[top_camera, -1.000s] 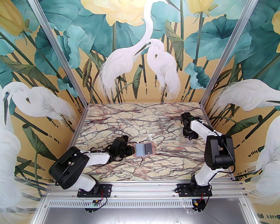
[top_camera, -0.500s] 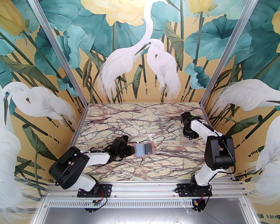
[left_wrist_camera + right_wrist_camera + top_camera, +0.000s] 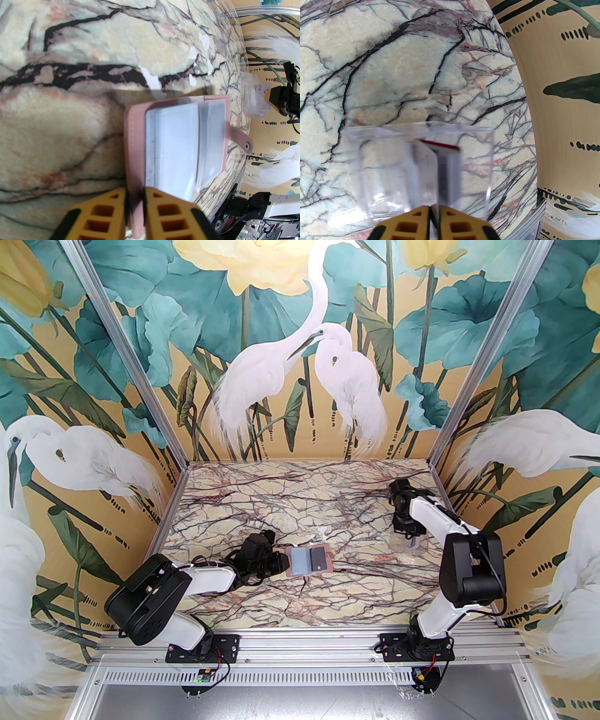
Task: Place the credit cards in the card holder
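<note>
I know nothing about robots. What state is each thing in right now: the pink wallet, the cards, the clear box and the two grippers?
Dusty-pink leather-like card holder: open, lying flat on the table, snap tab undone.
Thin flat credit cards: standing on edge inside the box.
Clear plastic box: open-topped, resting on the table.
Left gripper: shut on the card holder's edge.
Right gripper: shut on a card's edge in the box.

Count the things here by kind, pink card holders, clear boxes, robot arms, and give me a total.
Pink card holder: 1
Clear box: 1
Robot arms: 2, left, right
Total: 4
Cards in the box: too blurred to count.
</note>
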